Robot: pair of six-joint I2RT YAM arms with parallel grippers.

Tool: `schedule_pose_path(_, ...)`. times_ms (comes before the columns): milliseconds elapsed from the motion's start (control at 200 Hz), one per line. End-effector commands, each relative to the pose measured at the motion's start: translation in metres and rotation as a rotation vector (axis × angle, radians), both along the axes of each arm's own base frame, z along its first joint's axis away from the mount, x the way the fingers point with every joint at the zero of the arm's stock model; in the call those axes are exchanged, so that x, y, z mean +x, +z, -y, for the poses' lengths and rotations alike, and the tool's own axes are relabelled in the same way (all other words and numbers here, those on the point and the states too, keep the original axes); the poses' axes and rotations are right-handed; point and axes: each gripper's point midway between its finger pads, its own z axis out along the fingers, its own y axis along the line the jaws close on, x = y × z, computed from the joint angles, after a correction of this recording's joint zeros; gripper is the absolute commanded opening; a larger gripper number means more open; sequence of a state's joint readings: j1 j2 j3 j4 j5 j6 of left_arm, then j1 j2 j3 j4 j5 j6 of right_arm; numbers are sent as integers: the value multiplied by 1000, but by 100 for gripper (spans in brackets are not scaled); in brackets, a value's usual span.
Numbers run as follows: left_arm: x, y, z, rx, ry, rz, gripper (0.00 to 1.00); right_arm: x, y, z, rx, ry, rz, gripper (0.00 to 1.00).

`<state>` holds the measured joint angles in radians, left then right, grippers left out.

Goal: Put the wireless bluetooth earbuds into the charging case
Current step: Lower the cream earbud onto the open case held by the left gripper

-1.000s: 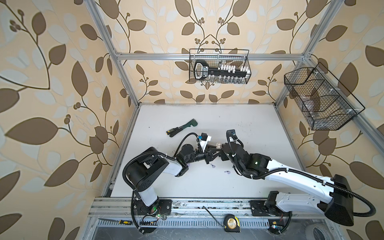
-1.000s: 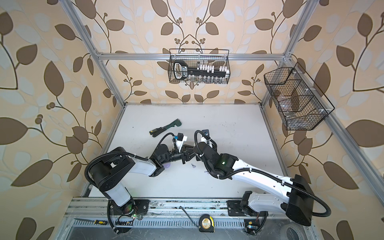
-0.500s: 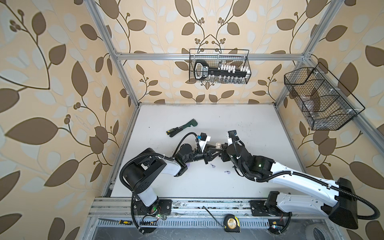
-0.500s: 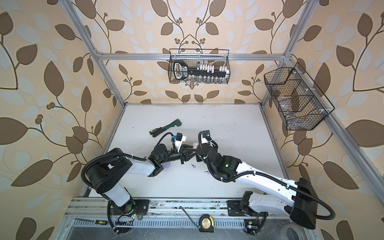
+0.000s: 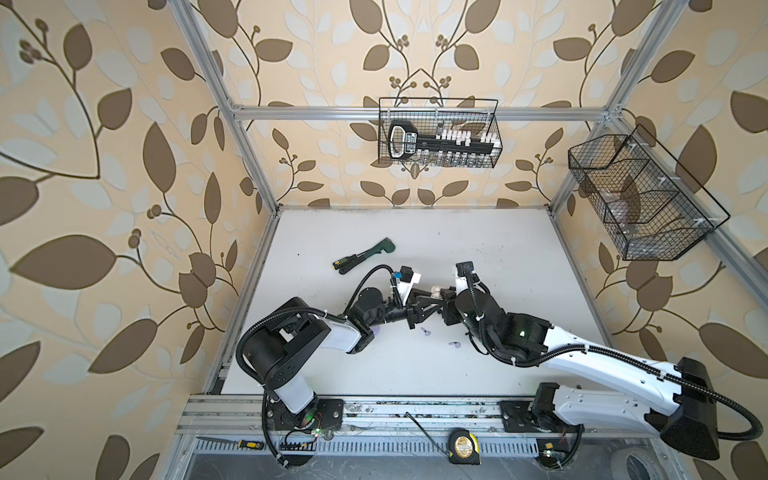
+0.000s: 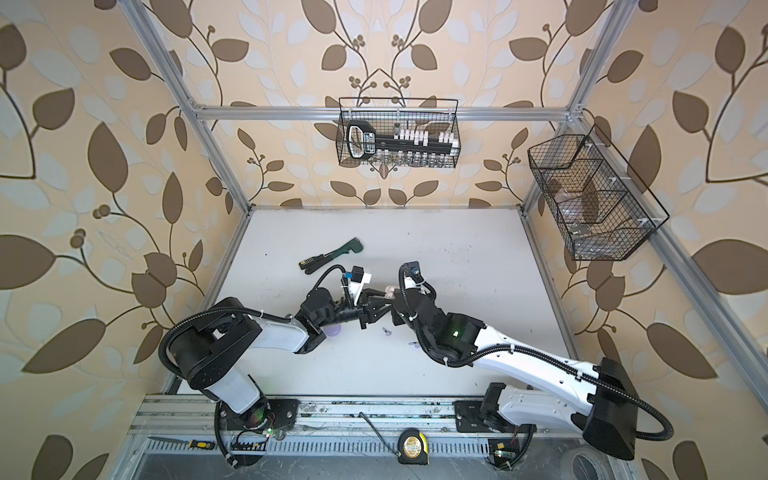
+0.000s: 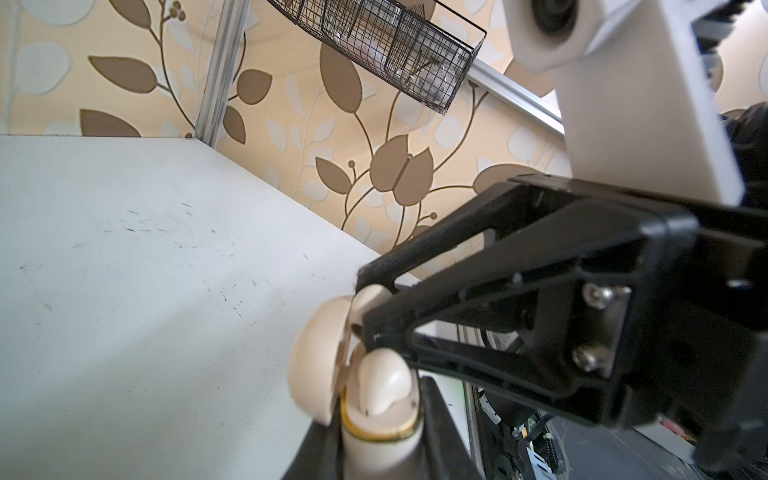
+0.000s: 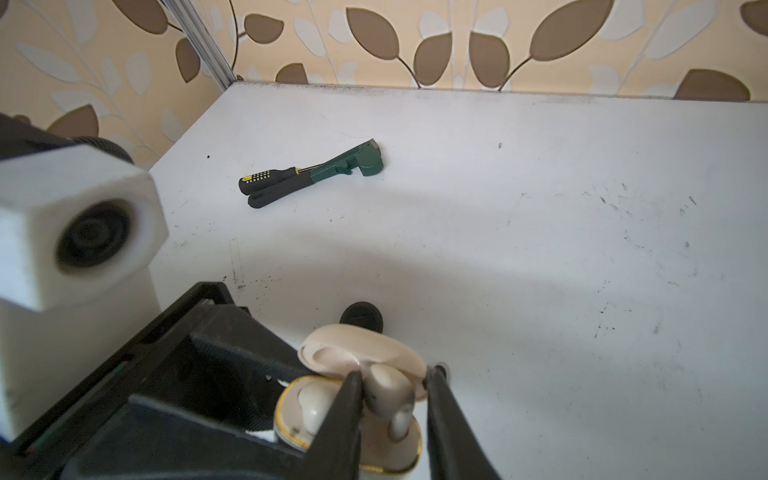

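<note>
The white table (image 5: 498, 257) fills the floor of the cage. The left arm (image 5: 332, 336) reaches in from about 8 o'clock and the right arm (image 5: 582, 361) from about 4 o'clock, and they meet near the middle. Wire baskets hang on the walls, one at 12 o'clock (image 5: 438, 139) and one at 2 o'clock (image 5: 640, 199). A green wrench (image 5: 365, 255) lies at about 10 o'clock from where the grippers meet, with a screwdriver (image 8: 266, 178) touching it.

The left gripper (image 7: 380, 453) is clamped tight on the body of the cream case (image 8: 399, 457) and holds it off the table with the lid (image 8: 353, 349) swung open. The right gripper (image 8: 395, 374) comes at the case from the other side. Its fingers straddle one cream earbud (image 8: 388, 395) whose stem is down in its slot. One finger touches the earbud and a thin gap shows at the other, so the jaws stand slightly parted, not pinching. A second earbud (image 8: 309, 405) sits in the neighbouring slot.

Two lilac earbuds (image 5: 424, 331) lie loose on the table at about 6 o'clock, just beside the grippers. A small black rounded thing (image 8: 360, 316) lies on the table just past the lid. I cannot tell what it is.
</note>
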<state>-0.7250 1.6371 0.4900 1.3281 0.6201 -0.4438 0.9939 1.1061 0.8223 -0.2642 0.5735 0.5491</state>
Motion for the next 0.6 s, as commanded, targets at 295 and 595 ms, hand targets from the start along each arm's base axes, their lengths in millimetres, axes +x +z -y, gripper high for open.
schedule_pose_path(295, -12, 43, -4, -92, -22, 165, 0, -17, 14, -6, 37, 92, 16, 45)
schedule_pose_path(595, -16, 44, -4, -87, -37, 193, 0, -24, 51, -3, 90, 128, 60, 55)
